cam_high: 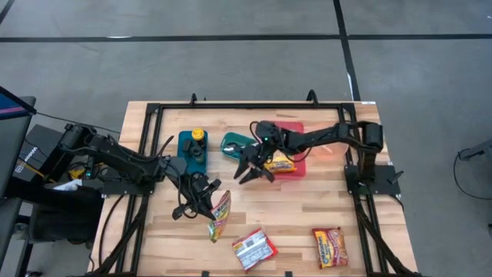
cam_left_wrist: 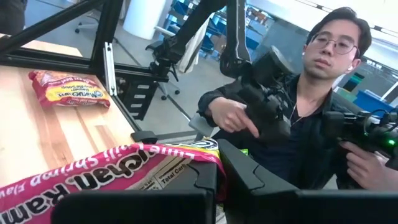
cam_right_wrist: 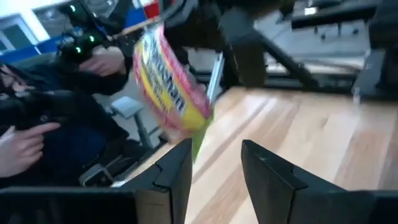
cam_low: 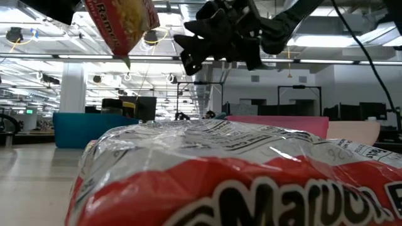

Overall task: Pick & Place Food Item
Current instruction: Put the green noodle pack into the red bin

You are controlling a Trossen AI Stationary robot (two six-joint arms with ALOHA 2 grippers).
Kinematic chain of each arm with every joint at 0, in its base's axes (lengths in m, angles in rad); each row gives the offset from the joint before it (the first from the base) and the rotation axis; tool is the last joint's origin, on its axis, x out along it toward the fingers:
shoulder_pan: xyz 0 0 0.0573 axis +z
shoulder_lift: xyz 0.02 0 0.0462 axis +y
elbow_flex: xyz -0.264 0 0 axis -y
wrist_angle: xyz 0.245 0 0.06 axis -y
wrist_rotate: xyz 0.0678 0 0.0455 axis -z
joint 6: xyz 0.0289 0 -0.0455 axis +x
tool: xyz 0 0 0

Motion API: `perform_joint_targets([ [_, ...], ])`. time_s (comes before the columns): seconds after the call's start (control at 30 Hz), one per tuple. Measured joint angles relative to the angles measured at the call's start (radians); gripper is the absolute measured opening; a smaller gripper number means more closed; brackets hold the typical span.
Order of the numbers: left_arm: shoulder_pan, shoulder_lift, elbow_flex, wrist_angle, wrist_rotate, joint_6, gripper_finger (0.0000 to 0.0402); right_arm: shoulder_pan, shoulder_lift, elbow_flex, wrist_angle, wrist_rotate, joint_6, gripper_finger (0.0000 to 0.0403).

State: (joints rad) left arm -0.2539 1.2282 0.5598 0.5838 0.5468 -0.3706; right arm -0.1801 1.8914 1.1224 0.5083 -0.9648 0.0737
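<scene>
Ramen packet [cam_high: 220, 215] hangs pinched in the left gripper [cam_high: 206, 201], jaws clamped on its upper end, so the packet's long axis runs from the gripper toward roughly 6 o'clock in the high view, its free end pointing at the table's near edge. In the low view the same packet [cam_low: 119, 25] dangles well clear of the wood, so it is lifted, not resting. Right gripper [cam_high: 254, 168] hovers just off the red tray [cam_high: 296, 131], fingers part-way apart and holding nothing; from it the held packet lies toward 7 o'clock, near but not touching. Right wrist view confirms this: the packet [cam_right_wrist: 171, 87] hangs ahead of the gap between the two dark fingers [cam_right_wrist: 176, 171]. Judgement: the coming move turns on this line between the two grippers, since the tray lies at about 2 o'clock from the left gripper with the right gripper between them. Left arm is the one on the packet; right arm is nearer the tray. Two further packets [cam_high: 254, 248] [cam_high: 328, 247] lie flat near the front edge, untouched. Teal container [cam_high: 193, 148] with a yellow piece on it sits at 11 o'clock from the left gripper. Person [cam_left_wrist: 311, 106] sits beyond the table.
</scene>
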Motion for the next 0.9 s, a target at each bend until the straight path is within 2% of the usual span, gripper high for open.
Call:
perform_joint_targets([
  [0.13,0.0,0.0,0.0,0.0,-0.001,0.0,0.0,0.015,0.015,0.017,0.03,-0.028,0.015,0.0139],
  [0.5,0.011,0.0,0.006,0.04,-0.009,0.054,0.0,0.049,0.015,0.018,0.029,-0.022,0.002,0.0164],
  [0.63,0.025,0.0,0.019,0.042,-0.023,0.097,0.0,0.016,0.001,0.017,-0.066,-0.033,-0.002,0.0168],
  [0.9,0.061,0.0,0.034,0.038,-0.023,0.131,0.0,-0.038,-0.068,0.017,-0.364,-0.03,-0.149,0.0169],
])
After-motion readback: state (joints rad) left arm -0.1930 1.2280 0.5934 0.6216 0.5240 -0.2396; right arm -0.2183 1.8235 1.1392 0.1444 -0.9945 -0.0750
